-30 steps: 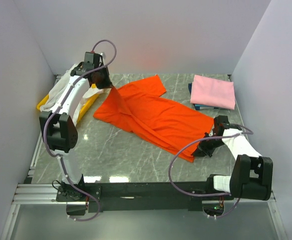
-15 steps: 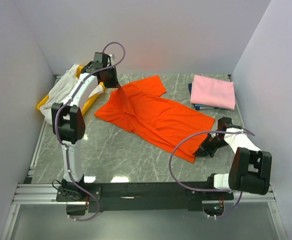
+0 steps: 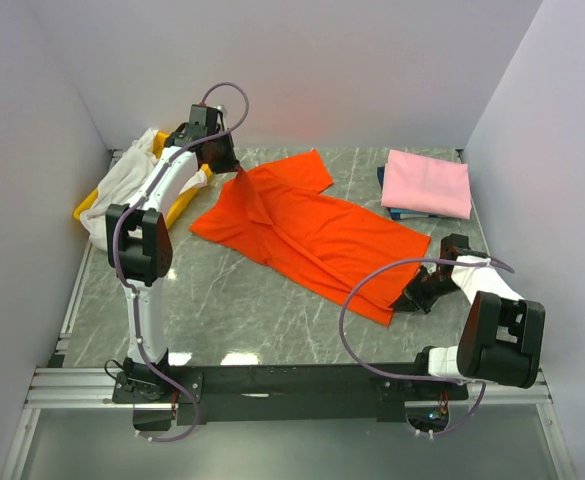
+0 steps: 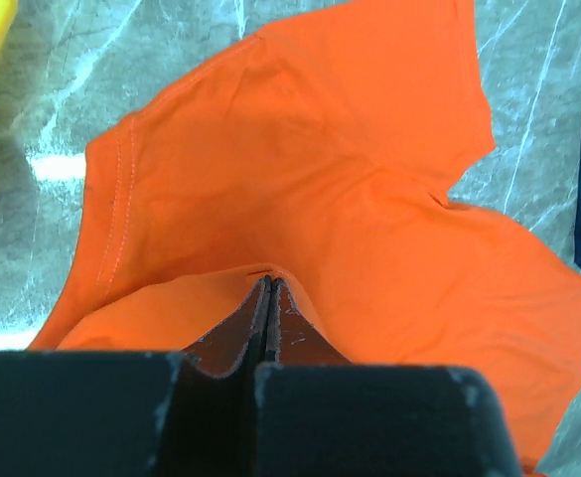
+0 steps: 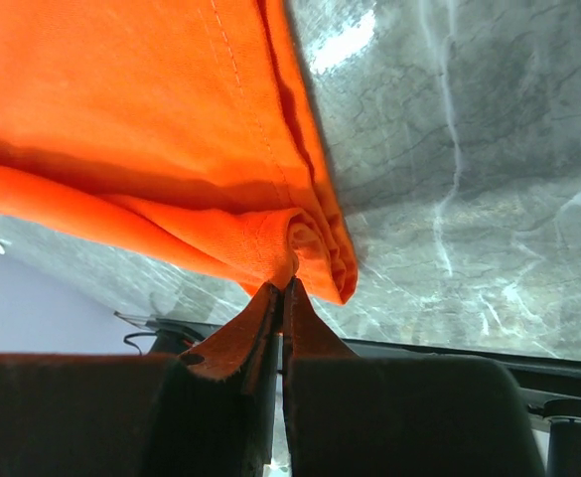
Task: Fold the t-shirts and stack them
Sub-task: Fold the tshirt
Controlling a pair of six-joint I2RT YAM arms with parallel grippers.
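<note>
The orange-red t-shirt [image 3: 307, 225] spans the surface [image 3: 252, 300] from far-left toward near-right. The left tool [image 4: 268, 285] and the right tool [image 5: 284, 286] each pinch its opposite ends. The cloth is probably light and limp; grip hems or corners.

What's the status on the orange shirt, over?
Left end effector shut on orange t-shirt, far edge lifted. Right end effector shut on near corner. No obstruction.

Open marble table [image 3: 242, 312] near left; orange-red t-shirt [image 3: 312, 230] blocks the middle, yellow tray [image 3: 84, 211] crowds far left, pink t-shirt [image 3: 427, 183] far right.
</note>
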